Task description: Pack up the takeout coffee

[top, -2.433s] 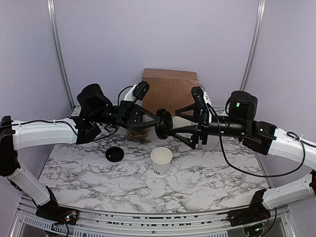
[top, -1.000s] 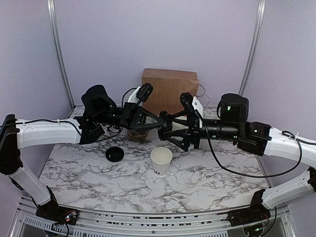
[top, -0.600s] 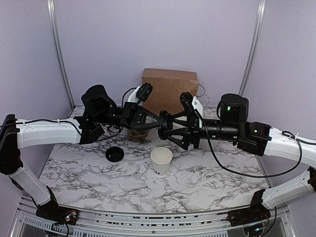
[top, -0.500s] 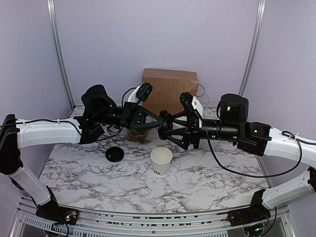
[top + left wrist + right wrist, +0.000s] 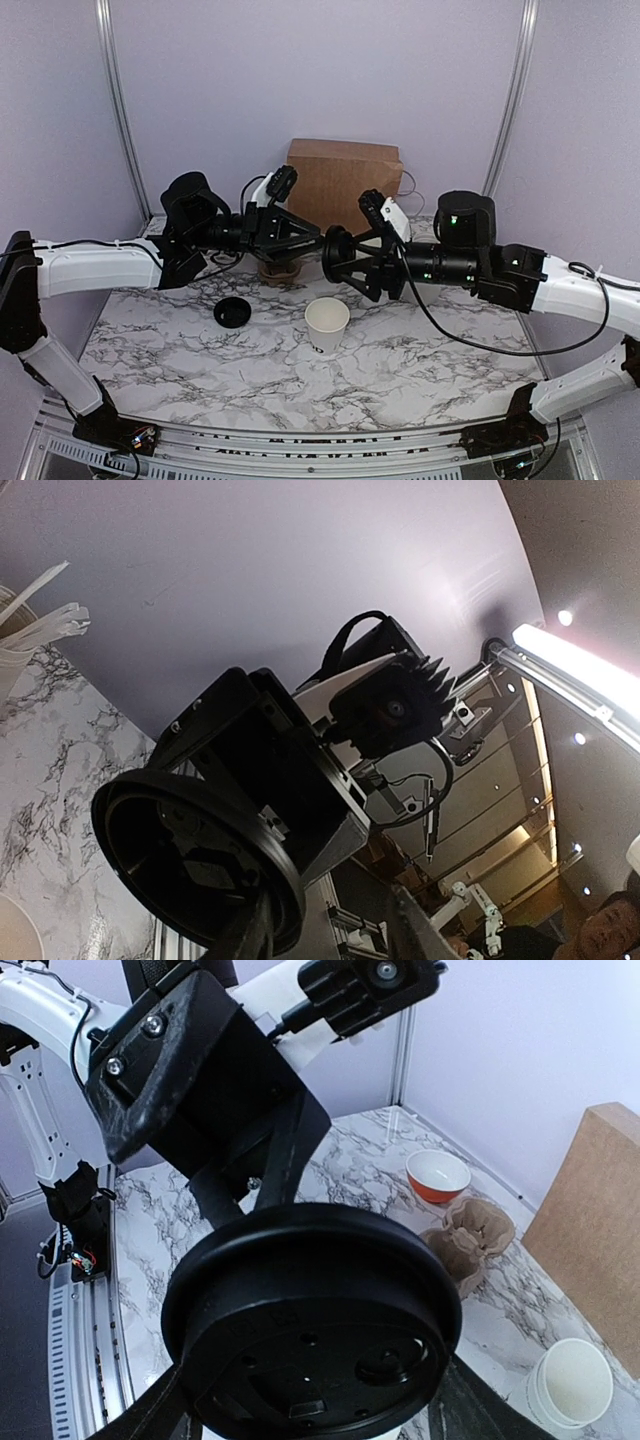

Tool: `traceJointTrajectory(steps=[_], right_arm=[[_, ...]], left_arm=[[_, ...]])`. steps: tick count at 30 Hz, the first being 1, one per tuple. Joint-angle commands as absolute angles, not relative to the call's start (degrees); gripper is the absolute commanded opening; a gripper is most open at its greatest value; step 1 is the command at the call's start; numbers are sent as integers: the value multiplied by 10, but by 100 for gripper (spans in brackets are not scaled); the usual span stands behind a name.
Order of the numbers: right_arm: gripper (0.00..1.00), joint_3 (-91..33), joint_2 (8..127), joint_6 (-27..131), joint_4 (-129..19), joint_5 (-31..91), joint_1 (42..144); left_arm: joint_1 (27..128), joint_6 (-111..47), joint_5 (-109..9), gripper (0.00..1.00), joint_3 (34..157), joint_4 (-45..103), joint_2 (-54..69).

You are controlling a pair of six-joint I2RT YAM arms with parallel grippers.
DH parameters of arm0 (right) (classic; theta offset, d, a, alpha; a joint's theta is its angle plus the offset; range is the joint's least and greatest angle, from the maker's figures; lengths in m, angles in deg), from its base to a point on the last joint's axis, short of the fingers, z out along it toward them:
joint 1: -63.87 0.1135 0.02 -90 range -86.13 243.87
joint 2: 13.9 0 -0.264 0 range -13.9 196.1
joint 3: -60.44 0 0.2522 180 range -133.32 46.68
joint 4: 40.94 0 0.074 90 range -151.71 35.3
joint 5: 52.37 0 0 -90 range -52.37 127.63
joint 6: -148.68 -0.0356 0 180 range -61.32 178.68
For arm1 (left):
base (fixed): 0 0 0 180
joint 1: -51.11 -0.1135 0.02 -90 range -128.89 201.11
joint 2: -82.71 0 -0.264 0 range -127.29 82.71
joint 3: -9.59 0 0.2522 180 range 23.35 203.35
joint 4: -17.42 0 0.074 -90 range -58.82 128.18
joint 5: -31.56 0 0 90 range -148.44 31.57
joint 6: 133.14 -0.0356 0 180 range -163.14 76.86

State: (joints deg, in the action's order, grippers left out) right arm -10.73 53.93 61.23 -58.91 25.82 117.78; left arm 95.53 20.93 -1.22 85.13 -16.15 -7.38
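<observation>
A round black lid [image 5: 335,258] hangs in the air above the table's middle, and my right gripper [image 5: 340,260] is shut on it across its width. In the right wrist view the lid [image 5: 310,1330] fills the space between the two fingers [image 5: 165,1410]. My left gripper [image 5: 312,240] stands open just left of the lid; its view shows the lid [image 5: 195,855] beside its left finger, not pinched. A lidless white paper cup [image 5: 327,325] stands below. The takeout coffee, a cup with its lid on, is out of view.
A second black lid [image 5: 232,312] lies on the marble table [image 5: 420,360] at left. A brown cardboard box [image 5: 343,180] stands at the back, with a brown cup carrier [image 5: 470,1240], an orange bowl [image 5: 438,1175], another lidless cup [image 5: 572,1380] and a tumbler with sticks [image 5: 20,630] nearby.
My left gripper has opened, let go of the black lid and drawn back slightly to the left. The right gripper has closed on the lid and now carries it alone.
</observation>
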Motion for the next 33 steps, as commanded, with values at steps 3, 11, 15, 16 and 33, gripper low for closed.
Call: traceJointTrajectory(steps=[3,11,15,16,33], right_arm=[[70,-156,559,603,-656,289,1169],[69,-209,613,598,-760,314,1165],[69,-242,650,592,-811,323,1164],[69,-254,661,589,-828,326,1163],[70,-378,803,565,-969,341,1163]], left_arm=[[929,211,-35,46,819,-181,-71],[872,200,-67,46,753,-161,-44],[856,141,-108,46,736,-62,-24],[854,120,-128,46,733,-35,-19],[871,-75,-367,46,760,292,25]])
